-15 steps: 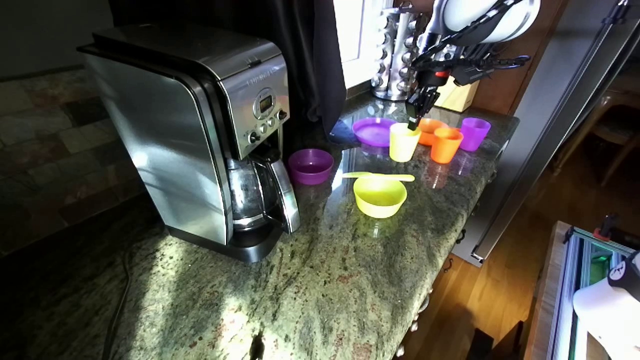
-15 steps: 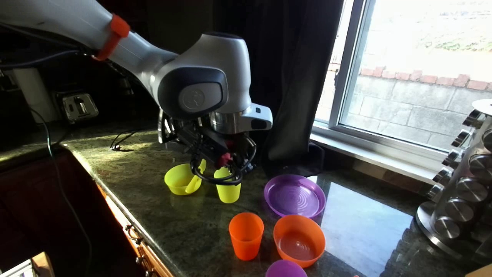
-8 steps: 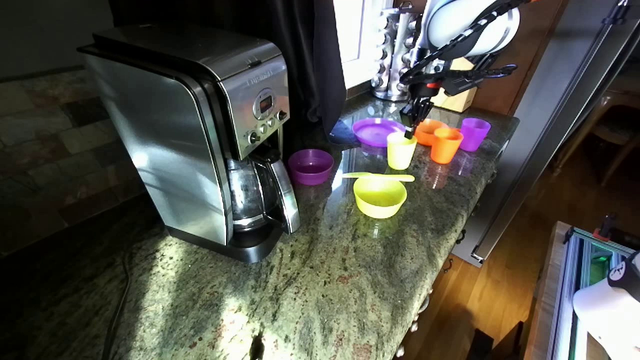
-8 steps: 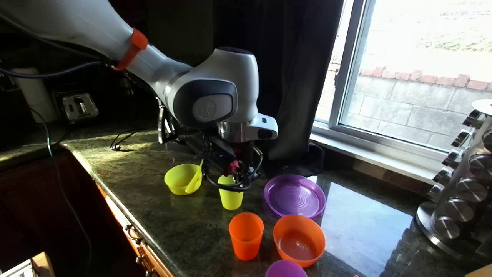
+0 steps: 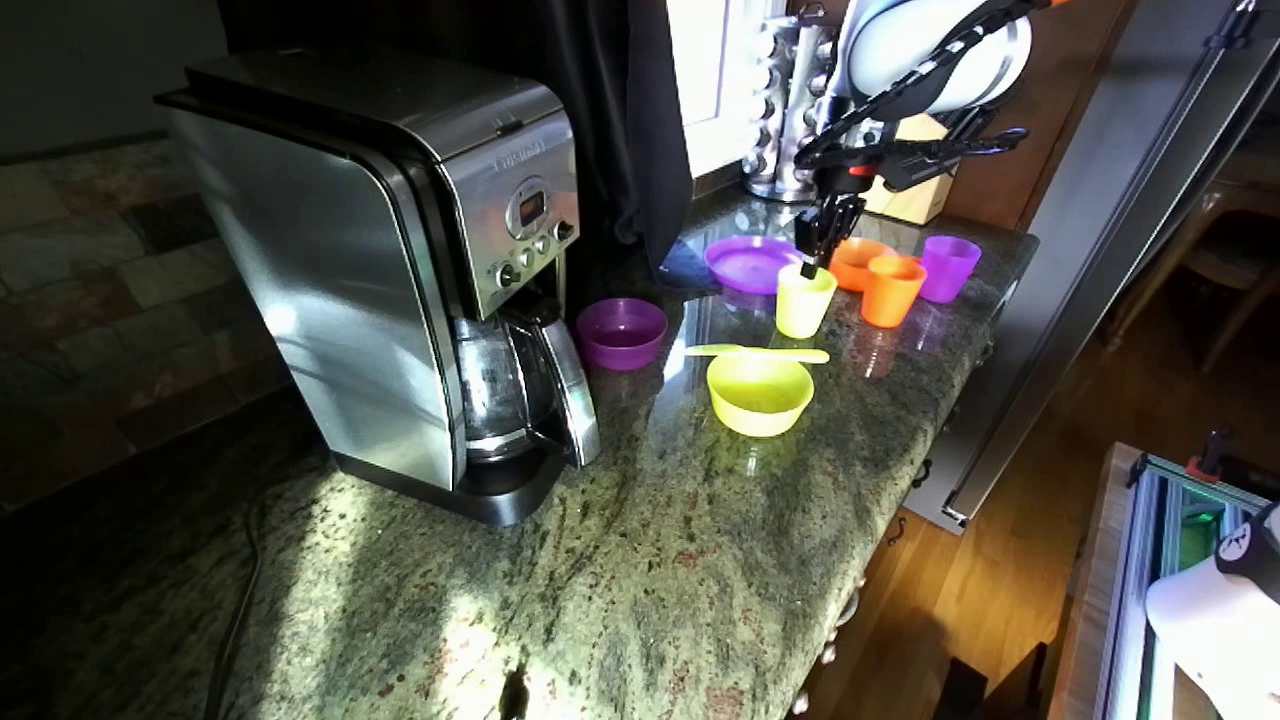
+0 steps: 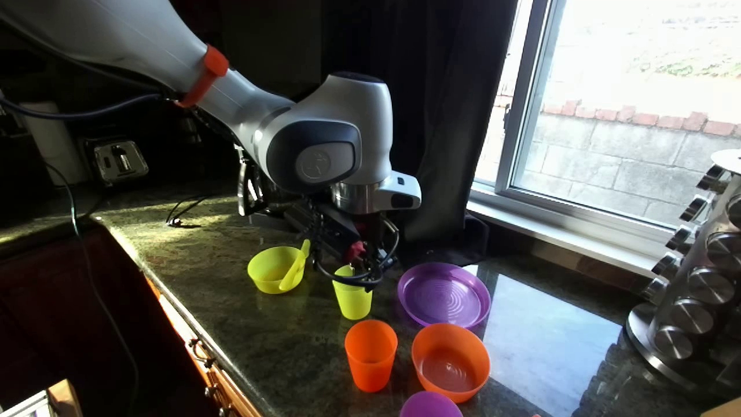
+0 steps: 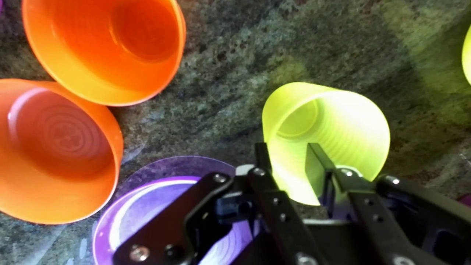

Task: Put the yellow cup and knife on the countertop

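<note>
The yellow cup (image 5: 800, 315) appears to stand on the granite countertop (image 5: 640, 570), slightly tilted in an exterior view (image 6: 354, 306). In the wrist view the cup (image 7: 353, 121) opens toward the camera. My gripper (image 7: 288, 145) straddles its rim, with one finger outside the wall and one inside. A gap shows between the fingers and the wall is not pinched. The gripper (image 5: 812, 262) is at the cup's top in an exterior view. The yellow knife (image 5: 770, 353) lies across the rim of the yellow bowl (image 5: 760, 412); both also show in an exterior view, the knife (image 6: 295, 271) leaning over the bowl (image 6: 267, 284).
An orange cup (image 6: 370, 365), orange bowl (image 6: 450, 370) and purple plate (image 6: 443, 295) stand close to the yellow cup. A purple cup (image 5: 948, 268) is farther along. A purple bowl (image 5: 622, 340) and coffee maker (image 5: 400, 300) stand near the wall. A spice rack (image 6: 694, 307) is by the window.
The arm has come down with the yellow cup, lowering it toward the purple plate and orange cup. In the last half second, cup and gripper shifted slightly. The knife and bowl have not moved.
</note>
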Controlling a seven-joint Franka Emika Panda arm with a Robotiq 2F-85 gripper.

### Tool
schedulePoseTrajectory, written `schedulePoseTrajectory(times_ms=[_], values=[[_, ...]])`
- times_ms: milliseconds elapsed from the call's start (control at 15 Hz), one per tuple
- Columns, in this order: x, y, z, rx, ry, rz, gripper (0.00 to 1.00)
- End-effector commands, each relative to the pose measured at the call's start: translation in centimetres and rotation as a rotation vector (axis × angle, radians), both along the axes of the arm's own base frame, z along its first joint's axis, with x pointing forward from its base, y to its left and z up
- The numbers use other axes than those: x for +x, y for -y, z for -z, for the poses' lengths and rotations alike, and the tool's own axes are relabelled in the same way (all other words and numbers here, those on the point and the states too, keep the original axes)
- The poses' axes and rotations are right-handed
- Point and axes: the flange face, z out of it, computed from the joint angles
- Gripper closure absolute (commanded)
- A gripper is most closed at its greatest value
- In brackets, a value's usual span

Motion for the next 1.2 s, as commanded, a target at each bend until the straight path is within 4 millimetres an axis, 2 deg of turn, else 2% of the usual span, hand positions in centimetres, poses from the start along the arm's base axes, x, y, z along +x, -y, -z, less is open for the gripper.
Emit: schedulePoseTrajectory(times_ms=[0, 267, 333, 533, 733, 933, 1133], values=[[-0.2, -0.2, -1.4, -0.001, 0.028, 0.0, 0.35], [-0.7, -1.8, -3.7, -0.012, 0.067, -0.023, 0.05], [-1.0, -2.5, -4.4, -0.014, 0.075, -0.04, 0.01], [-2.1, -5.5, -5.8, -0.019, 0.087, -0.102, 0.0], [-3.3, -9.1, -6.0, -0.014, 0.084, -0.199, 0.0], [-3.7, -12.1, -5.0, -0.011, 0.062, -0.324, 0.0], [-3.6, -13.9, -3.1, -0.027, 0.019, -0.458, 0.0]])
